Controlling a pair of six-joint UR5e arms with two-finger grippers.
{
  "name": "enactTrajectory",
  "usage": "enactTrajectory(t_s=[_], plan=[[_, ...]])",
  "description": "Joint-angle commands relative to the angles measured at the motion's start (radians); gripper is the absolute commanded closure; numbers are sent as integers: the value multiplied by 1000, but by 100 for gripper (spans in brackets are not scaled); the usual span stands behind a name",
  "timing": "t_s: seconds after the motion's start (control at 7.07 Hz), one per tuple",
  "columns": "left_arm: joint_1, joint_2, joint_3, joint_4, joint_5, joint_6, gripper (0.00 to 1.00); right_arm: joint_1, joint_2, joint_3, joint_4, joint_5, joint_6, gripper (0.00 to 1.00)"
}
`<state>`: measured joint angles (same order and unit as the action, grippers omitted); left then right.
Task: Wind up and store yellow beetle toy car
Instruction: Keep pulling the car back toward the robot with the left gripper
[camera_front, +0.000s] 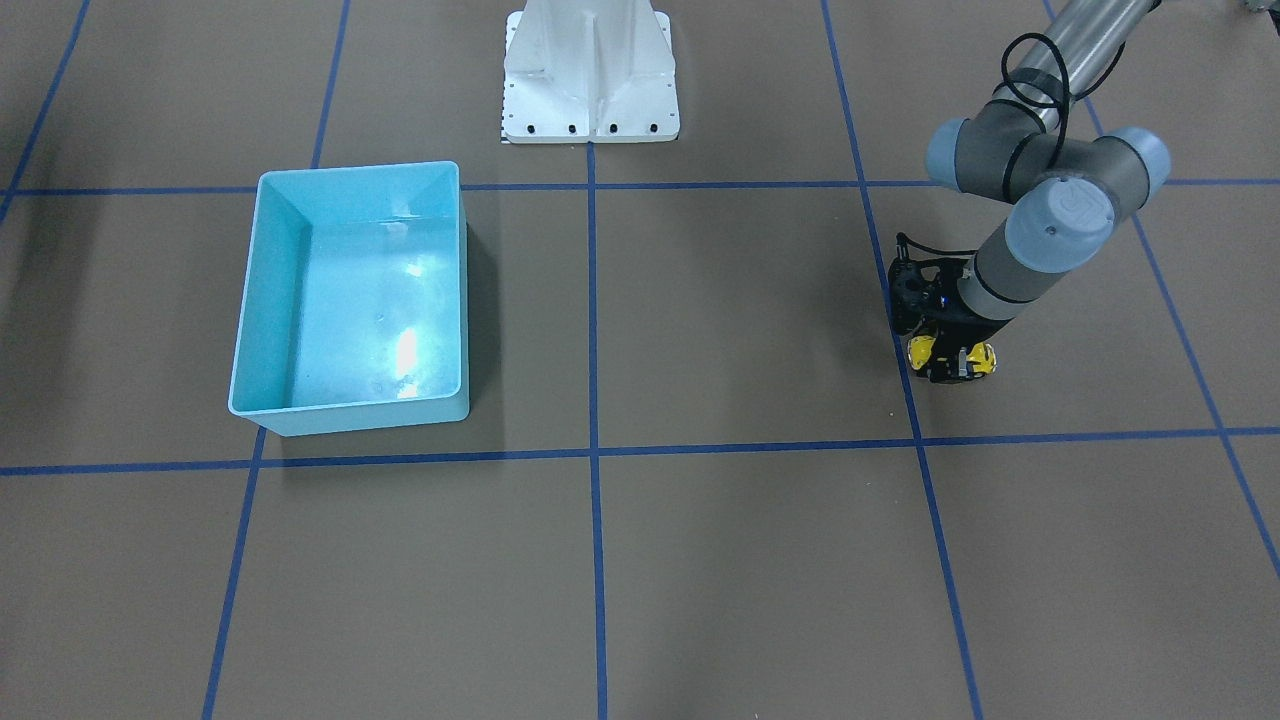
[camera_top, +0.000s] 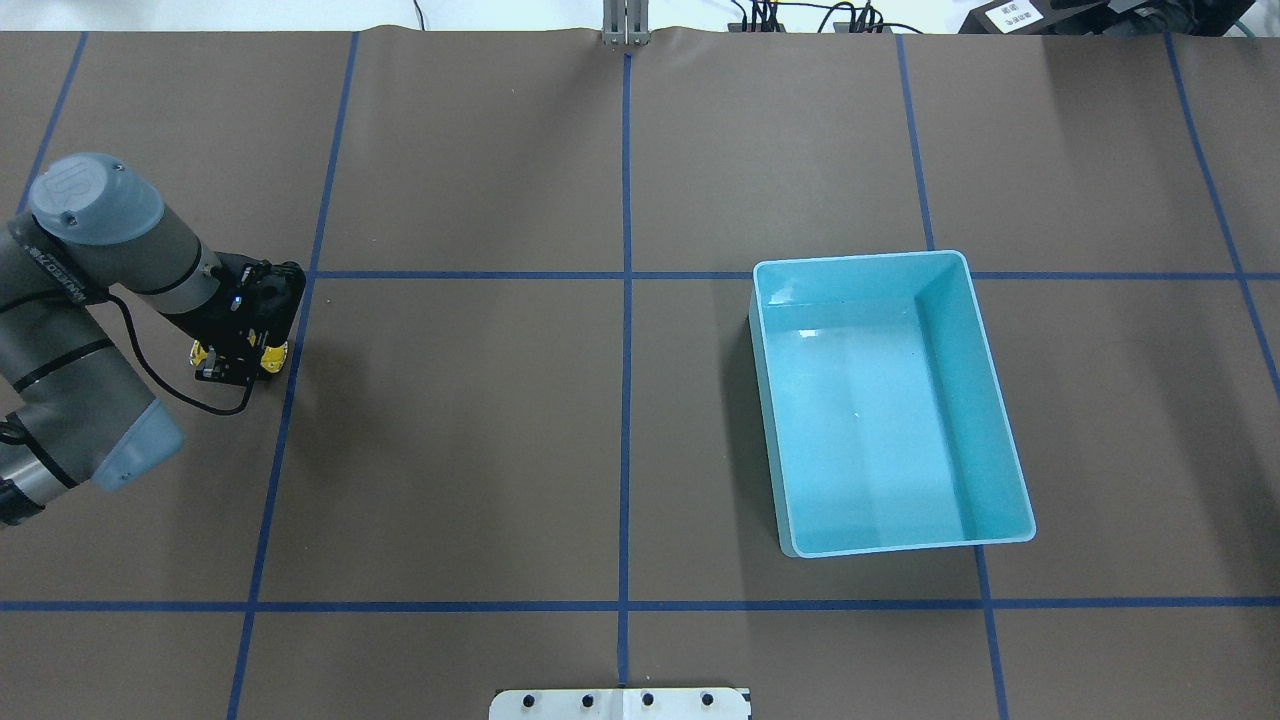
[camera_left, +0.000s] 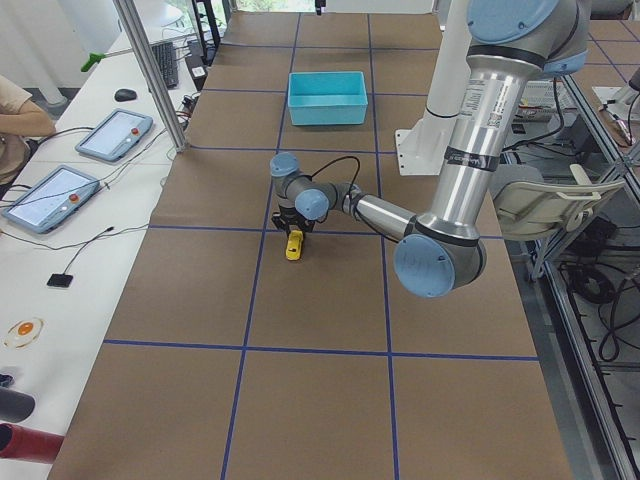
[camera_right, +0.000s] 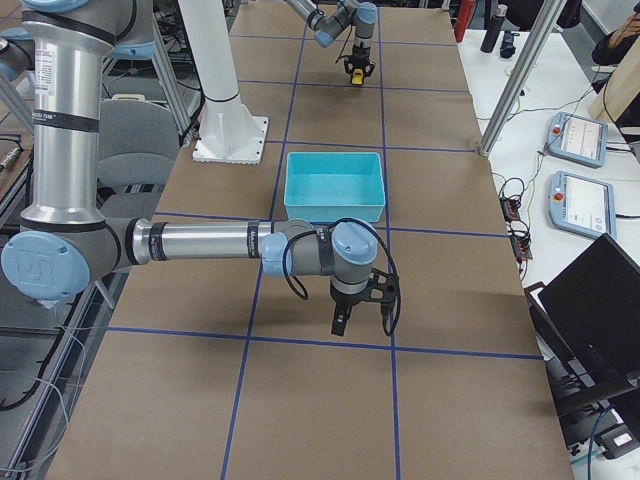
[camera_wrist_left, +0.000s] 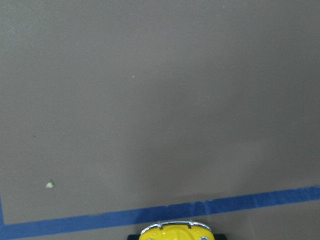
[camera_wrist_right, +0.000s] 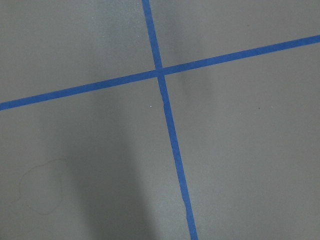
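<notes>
The left gripper is pointing down at the brown table with its fingers clamping the yellow beetle toy car, yellow showing on either side of them. The car is sitting low at the table surface just beside a blue tape line. The light-blue bin is lying well apart from it on the robot's right side, and the right gripper is hanging near that bin, wide open.
</notes>
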<state>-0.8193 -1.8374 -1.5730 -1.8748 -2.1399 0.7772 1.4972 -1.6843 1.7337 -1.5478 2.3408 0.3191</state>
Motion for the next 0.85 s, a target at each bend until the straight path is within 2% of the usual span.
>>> enactTrajectory(t_s=[0.0,0.71], plan=[[-11,18,1,-15,-17,11,100,0,0,0,0,0,0,0],[-23,41,2,-30,-18,39,100,0,0,-2,0,0,0,0]])
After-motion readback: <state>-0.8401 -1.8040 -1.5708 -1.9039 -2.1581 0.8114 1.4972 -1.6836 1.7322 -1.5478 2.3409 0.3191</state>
